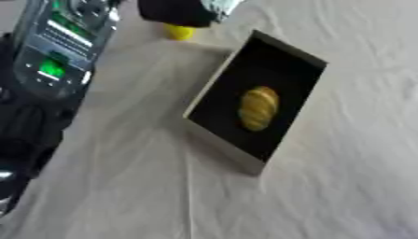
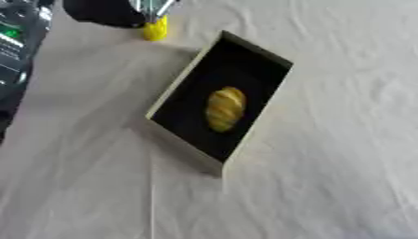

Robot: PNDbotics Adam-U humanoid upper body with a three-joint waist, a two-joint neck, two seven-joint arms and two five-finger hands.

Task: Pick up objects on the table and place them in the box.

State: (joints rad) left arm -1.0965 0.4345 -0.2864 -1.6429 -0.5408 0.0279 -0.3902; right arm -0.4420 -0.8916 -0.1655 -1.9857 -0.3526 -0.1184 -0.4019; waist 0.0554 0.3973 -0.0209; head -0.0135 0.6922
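A box [image 1: 245,154] with a black inside lies on the cloth-covered worktop [image 1: 343,177], a striped yellow-brown bread roll [image 1: 259,108] inside it. Beyond its far corner, a hand [image 1: 184,10] overlaps a small yellow object [image 2: 155,29]; its finger state cannot be told.

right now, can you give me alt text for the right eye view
A shallow box with a black inside lies askew on a pale cloth-covered table, holding a yellow-brown striped oval object. Beyond its far corner, a dark hand is over a small yellow object.

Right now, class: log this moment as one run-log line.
box: holds bread roll | yellow object: on cloth beyond box, under a dark hand | stage: reaching
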